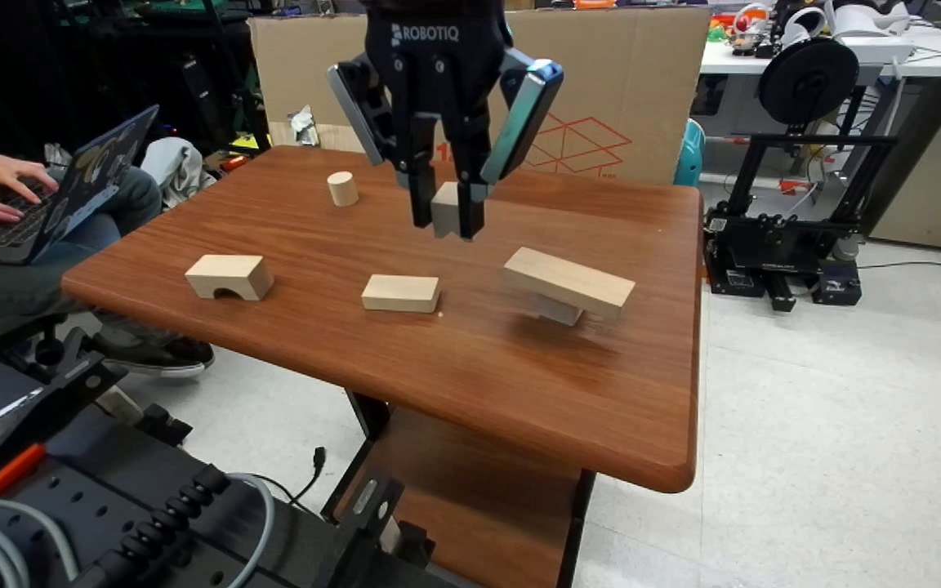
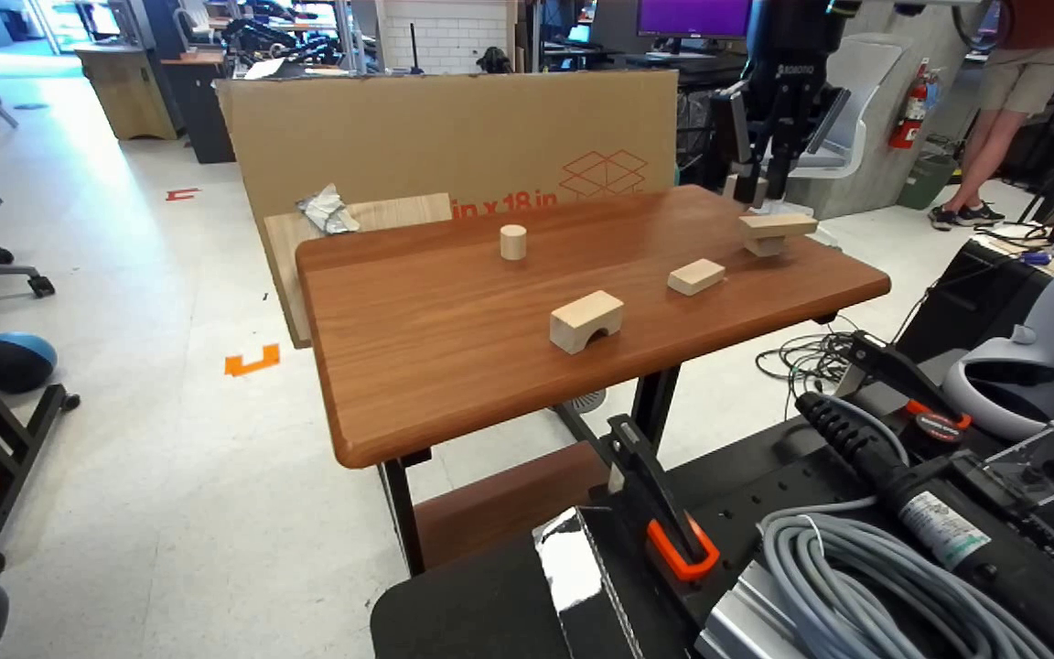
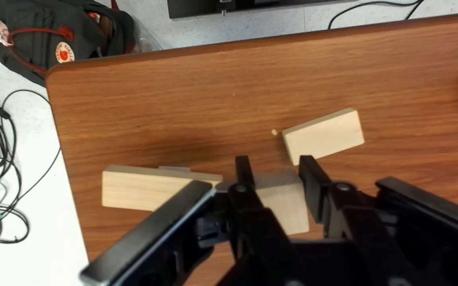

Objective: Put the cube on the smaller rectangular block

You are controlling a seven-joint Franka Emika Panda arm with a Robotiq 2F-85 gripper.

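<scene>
Apparent transport step: the cube is gripped by the end effector above the surface; alignment over the smaller rectangular block, then lowering, is required.

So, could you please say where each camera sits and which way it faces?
In an exterior view: from outside, looking down across the table; fingers upper centre.
In an exterior view: also outside, looking down toward the cardboard; fingers upper right.
Wrist view: on the wrist, looking down; cube between the fingers.
Both exterior views share table and cardboard.
</scene>
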